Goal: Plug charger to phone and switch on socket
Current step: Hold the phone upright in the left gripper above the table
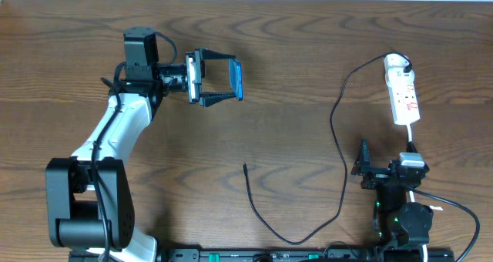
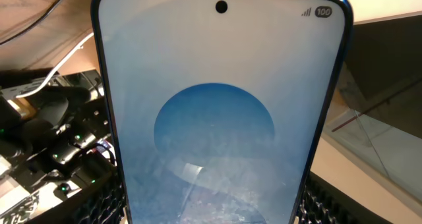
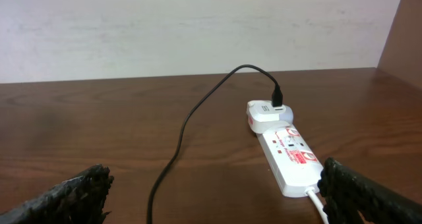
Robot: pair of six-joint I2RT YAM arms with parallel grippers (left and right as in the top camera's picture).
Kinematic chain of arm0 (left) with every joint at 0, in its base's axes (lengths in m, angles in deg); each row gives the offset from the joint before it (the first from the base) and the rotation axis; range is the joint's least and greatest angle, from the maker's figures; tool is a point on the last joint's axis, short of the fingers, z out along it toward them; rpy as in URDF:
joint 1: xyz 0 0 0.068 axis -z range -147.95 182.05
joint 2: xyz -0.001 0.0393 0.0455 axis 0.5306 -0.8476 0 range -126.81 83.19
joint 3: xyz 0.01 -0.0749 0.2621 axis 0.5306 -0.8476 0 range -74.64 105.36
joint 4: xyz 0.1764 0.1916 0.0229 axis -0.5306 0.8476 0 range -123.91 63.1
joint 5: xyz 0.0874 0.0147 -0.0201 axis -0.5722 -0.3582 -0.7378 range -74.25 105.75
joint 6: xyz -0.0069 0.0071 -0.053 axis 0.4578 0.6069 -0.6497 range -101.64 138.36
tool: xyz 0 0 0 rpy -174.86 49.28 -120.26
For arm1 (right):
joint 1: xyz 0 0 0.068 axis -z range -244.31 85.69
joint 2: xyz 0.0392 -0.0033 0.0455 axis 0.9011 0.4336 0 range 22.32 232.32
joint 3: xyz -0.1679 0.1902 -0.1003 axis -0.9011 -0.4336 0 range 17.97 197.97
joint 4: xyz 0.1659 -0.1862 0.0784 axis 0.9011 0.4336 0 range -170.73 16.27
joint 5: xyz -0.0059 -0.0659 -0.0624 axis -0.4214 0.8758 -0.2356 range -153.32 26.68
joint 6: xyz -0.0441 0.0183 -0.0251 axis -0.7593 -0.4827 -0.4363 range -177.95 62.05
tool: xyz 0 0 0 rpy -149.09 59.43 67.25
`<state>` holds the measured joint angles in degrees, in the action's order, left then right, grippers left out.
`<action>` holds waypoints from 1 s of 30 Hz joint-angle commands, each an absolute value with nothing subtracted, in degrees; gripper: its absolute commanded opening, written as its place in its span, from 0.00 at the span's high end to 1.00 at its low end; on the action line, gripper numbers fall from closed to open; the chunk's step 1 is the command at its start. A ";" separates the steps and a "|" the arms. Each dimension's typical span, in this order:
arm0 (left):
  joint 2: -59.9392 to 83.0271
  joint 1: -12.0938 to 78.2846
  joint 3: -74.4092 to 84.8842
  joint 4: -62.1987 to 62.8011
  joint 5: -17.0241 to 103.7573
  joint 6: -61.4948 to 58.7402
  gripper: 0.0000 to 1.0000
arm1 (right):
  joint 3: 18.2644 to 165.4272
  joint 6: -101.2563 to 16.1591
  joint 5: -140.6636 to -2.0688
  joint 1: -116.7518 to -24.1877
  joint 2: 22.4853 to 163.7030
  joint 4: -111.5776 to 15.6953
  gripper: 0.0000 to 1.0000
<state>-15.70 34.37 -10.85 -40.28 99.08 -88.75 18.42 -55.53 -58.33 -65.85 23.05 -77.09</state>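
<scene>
Overhead first: the socket (image 1: pixel 403 92) lies flat on the wooden table (image 1: pixel 293 46), and everything gets placed off it. Well away from the socket, across the table, the left gripper (image 1: pixel 231 79) is raised and clamped on the phone (image 1: pixel 239 81), one finger on each long edge, with the blue screen turned back toward the wrist. The charger (image 1: pixel 339 162) leaves the white adapter (image 1: pixel 397 62) at the socket's far end. It runs down the table in a long loop, and its free tip rests on bare wood below the phone, touching neither phone nor socket. Just below the socket's near end sits the right gripper (image 1: pixel 387 160), jaws spread wide with nothing in them.

Left wrist view: the phone fills it, a pale blue screen with a darker blue circle, gripped at both lower edges.

Right wrist view: the two dark fingertips (image 3: pixel 72 197) stand far apart at the bottom corners. The socket lies ahead, close to the right-hand one. The black cable is plugged into the adapter and trails back across the wood.
</scene>
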 commanded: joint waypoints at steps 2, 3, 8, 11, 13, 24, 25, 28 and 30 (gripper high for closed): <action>-14.08 34.09 -8.93 -40.65 101.66 -90.65 0.92 | 18.29 -54.77 -57.67 -66.28 22.73 -77.02 0.01; -14.11 34.09 -8.93 -40.67 101.68 -90.65 0.92 | 18.29 -54.79 -57.67 -66.28 22.73 -77.02 0.01; -14.11 34.09 -8.93 -40.69 101.68 -90.56 0.92 | 18.29 -54.77 -57.67 -66.28 22.73 -77.02 0.01; -14.11 34.09 -8.93 -40.69 101.68 -90.52 0.93 | 18.29 -54.77 -57.67 -66.28 22.73 -77.02 0.01; -14.11 34.09 -8.93 -40.71 101.68 -90.04 0.93 | 18.29 -54.77 -57.67 -66.28 22.73 -77.02 0.01; -14.11 34.09 -8.93 -40.71 102.34 -89.25 0.93 | 18.29 -54.77 -57.65 -66.28 22.73 -77.02 0.01; -14.11 34.09 -8.93 -40.74 102.31 -89.25 0.93 | 18.29 -54.79 -57.65 -66.28 22.73 -77.02 0.01; -14.11 34.09 -8.93 -40.71 102.31 -89.01 0.92 | 18.29 -54.79 -57.67 -66.28 22.73 -77.02 0.01; -14.11 34.09 -8.93 -40.71 102.31 -88.99 0.93 | 18.29 -54.79 -57.65 -66.26 22.73 -77.02 0.01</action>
<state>-15.70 34.37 -10.85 -40.34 99.67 -89.65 18.42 -55.53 -58.33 -65.85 23.05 -77.09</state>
